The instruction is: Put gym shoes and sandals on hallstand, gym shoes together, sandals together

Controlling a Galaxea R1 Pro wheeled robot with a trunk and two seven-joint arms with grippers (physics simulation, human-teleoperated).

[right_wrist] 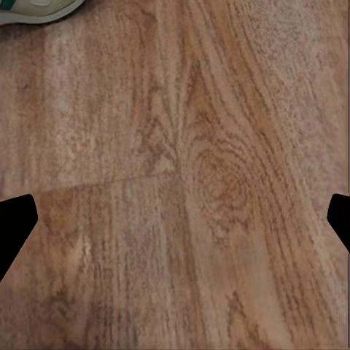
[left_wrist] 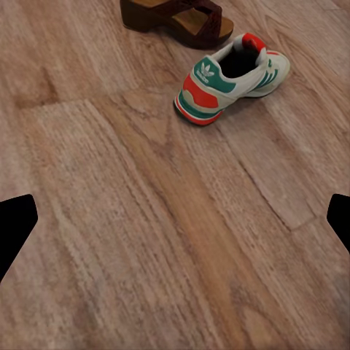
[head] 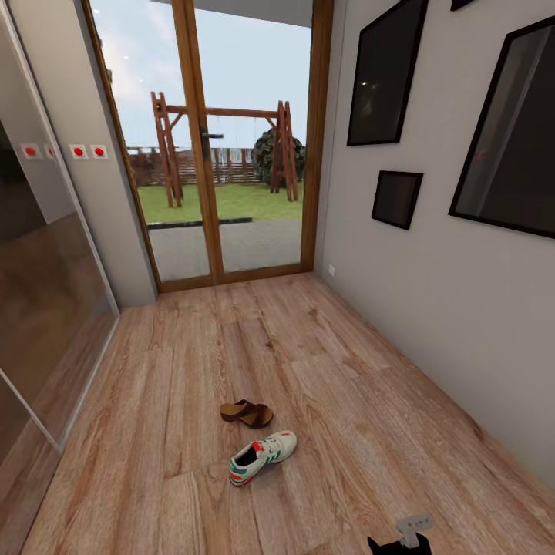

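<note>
Underfoot, the corridor floor [head: 308, 347] of light-brown wood-grain planks is running from the robot toward a tall wooden-framed glass door [head: 223, 146], through which a lawn and a wooden swing frame [head: 223, 146] are showing. A pale wall [head: 432, 293] along one side is carrying several dark framed pictures [head: 385, 73], and a glossy panelled wall [head: 38, 293] is reflecting the planks on the other side. Out on the open planks, one gym shoe [head: 262, 456] is lying upright on its sole, with one brown sandal [head: 247, 413] sitting just beside it on the side nearer the door, the two apart by a narrow strip of wood. At the lower edge of the head view, a grey and black part of the robot [head: 408, 533] is poking in, too little of it to tell which part. From the left wrist, the same gym shoe [left_wrist: 232, 79] is showing its heel with a green logo and red sole trim, the sandal [left_wrist: 179, 20] lying past it; the left gripper [left_wrist: 175, 222] is hanging above bare planks with its dark fingertips [left_wrist: 14, 226] spread wide and nothing between them. From the right wrist, a pale edge of a shoe sole [right_wrist: 40, 9] is peeking in at a corner, and the right gripper [right_wrist: 175, 222] is likewise spread wide over empty wood grain, its fingertips [right_wrist: 14, 226] well apart.
</note>
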